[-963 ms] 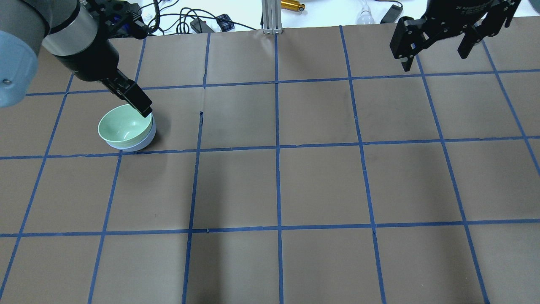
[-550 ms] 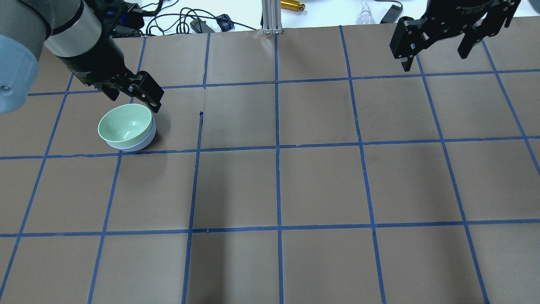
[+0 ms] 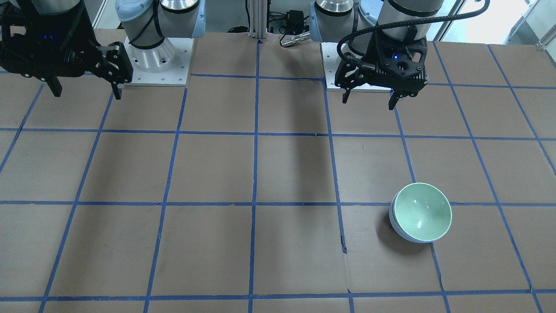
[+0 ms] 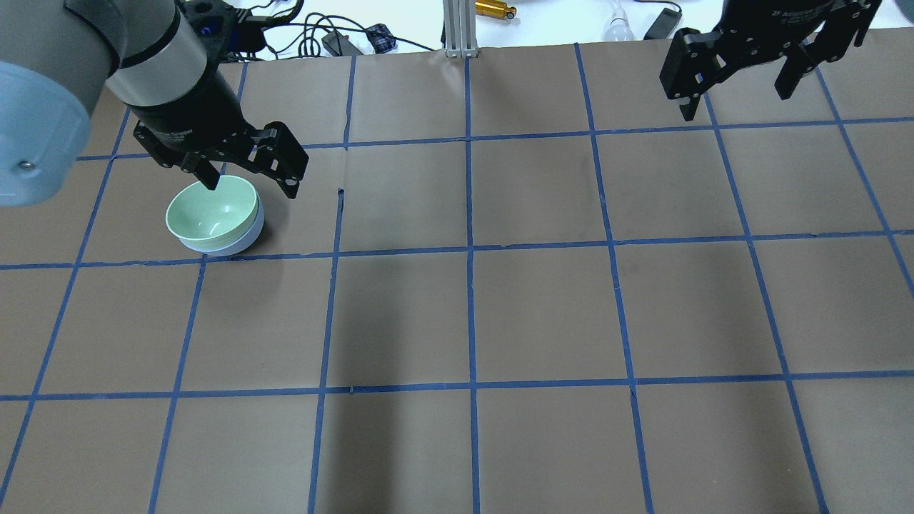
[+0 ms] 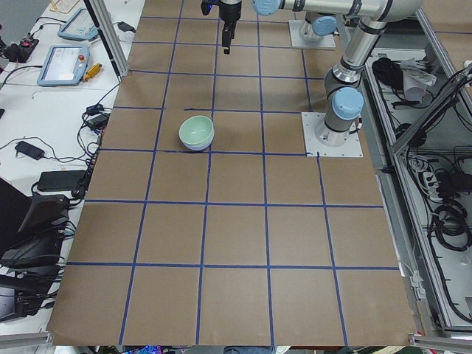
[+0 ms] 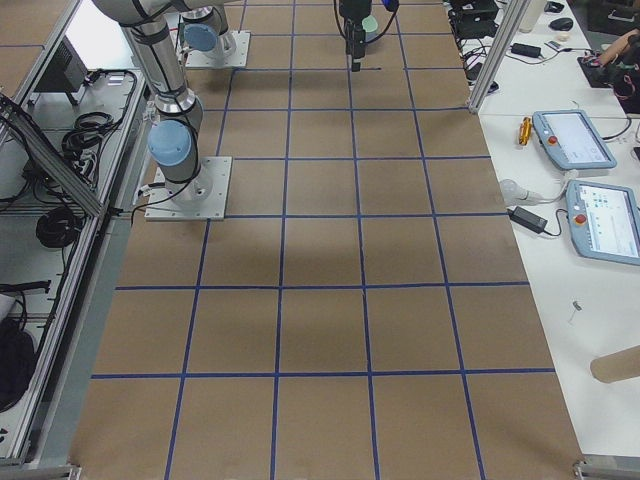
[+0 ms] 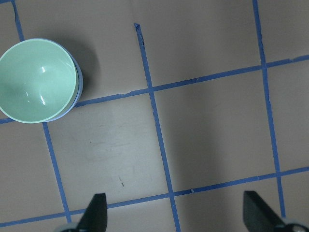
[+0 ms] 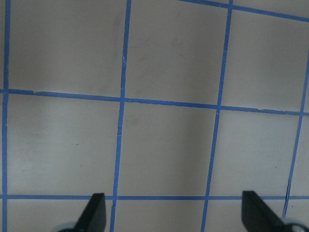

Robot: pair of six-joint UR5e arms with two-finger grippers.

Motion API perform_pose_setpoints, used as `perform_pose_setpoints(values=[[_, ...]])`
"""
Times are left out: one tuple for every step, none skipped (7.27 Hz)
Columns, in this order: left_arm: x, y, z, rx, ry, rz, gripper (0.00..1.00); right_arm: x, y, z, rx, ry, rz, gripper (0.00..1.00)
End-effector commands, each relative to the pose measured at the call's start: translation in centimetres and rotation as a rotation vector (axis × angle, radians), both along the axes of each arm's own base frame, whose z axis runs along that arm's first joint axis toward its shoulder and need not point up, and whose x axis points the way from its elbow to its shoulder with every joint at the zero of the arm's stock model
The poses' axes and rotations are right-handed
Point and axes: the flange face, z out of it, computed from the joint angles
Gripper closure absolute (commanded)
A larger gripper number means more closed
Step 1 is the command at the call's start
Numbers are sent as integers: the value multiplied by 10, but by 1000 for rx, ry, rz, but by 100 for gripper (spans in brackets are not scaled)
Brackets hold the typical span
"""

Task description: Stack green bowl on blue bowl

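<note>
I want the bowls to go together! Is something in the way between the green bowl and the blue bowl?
Nothing is in the way. The green bowl already sits inside the blue bowl. The left gripper is open and empty, lifted clear and touching neither bowl.

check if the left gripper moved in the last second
Yes. In the overhead view the left gripper has turned high above the green bowl and shifted right, toward the vertical tape line, jaws open.

The table [image 4: 543, 314], covered in brown paper [image 4: 400, 314] with a blue tape grid [image 4: 470, 285], carries the blue bowl [image 4: 246, 243] on its far left.
</note>
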Motion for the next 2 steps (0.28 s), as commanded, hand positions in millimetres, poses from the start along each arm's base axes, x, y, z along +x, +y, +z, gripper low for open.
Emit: perform_pose_setpoints(values=[[0,-2,6,-12,0,7,0,0,0,0,0,0,0,0],[3,-6,8,-14,4,18,0,0,0,0,0,0,0,0]])
